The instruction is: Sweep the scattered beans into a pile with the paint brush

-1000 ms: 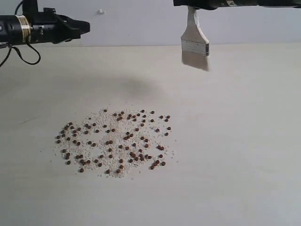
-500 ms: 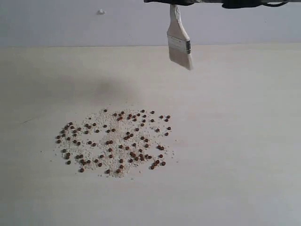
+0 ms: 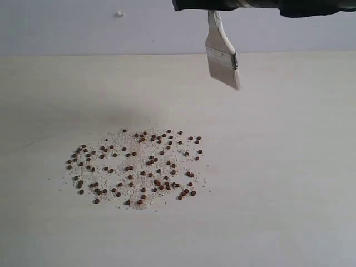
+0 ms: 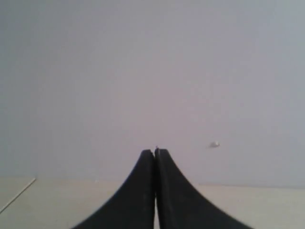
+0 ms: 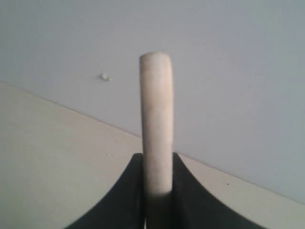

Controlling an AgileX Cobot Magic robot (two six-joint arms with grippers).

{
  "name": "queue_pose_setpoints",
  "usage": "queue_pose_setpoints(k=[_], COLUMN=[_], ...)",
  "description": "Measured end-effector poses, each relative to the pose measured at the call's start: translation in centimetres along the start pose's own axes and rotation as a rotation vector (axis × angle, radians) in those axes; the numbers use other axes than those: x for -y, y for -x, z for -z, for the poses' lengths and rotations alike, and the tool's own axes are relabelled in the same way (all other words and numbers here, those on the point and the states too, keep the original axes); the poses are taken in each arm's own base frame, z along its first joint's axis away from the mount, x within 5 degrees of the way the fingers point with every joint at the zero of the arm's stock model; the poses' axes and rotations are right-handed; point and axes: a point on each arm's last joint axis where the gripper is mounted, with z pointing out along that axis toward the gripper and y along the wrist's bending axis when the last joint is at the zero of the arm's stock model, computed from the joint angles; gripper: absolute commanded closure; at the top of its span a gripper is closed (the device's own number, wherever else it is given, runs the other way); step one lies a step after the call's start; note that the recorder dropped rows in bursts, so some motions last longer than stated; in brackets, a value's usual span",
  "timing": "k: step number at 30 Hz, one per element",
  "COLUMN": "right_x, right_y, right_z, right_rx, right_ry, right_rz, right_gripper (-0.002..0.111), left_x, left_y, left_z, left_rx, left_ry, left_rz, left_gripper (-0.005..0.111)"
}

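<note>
Exterior view shows the paint brush [image 3: 222, 58] hanging bristles-down over the far part of the counter [image 3: 289, 167], a little right of centre and well clear of the surface. Its handle is stiff pale wood, its ferrule metal, and its off-white bristles are soft and will likely bend and splay once pressed down. It looks light, and the handle's upper end, where it is held now, seems the sensible place to take it.

The beans [image 3: 133, 167] lie nearer and to the left, spread in a loose patch among whitish crumbs [image 3: 125, 139] and not yet gathered. Small and round, they should roll at a touch, so a quick stroke could scatter them.

Above the brush, the right gripper [image 3: 214, 5] sits at the top edge, on a dark arm [image 3: 278, 5] stretched level from the right. In the right wrist view its jaws are closed narrowly on the handle, one on each side. The left gripper [image 4: 155, 155] appears only in its own wrist view, jaws pressed together with nothing between them, facing the wall.
</note>
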Motion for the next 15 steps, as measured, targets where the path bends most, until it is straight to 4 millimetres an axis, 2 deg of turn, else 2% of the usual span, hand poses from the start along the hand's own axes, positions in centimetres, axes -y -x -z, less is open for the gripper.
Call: queue_pose_setpoints(k=[1,6,9,15], right_x=[-0.1,-0.9,-1.9,-2.1], right_y=[0.6,1.2,0.5,-1.0], right_z=[0.6,1.6,1.9,2.2], right_rx=[0.019,0.040,0.022,-0.015], right_ry=[0.015,0.058,0.040,-0.099], right_rz=[0.008,0.043,0.120,0.212], right_gripper=[0.108,0.108,0.108,0.108], left_x=[0.0,0.1,0.1,0.2], left_y=[-0.4,-1.2,-1.5,-1.9], left_z=[0.6,1.9,2.8,3.8], left_rx=[-0.032,-0.113,-0.149,-0.169], left_ry=[-0.005,-0.020,-0.029,-0.041], left_rz=[0.000,0.008,0.026,0.034], left_gripper=[0.107,0.107,0.107,0.107])
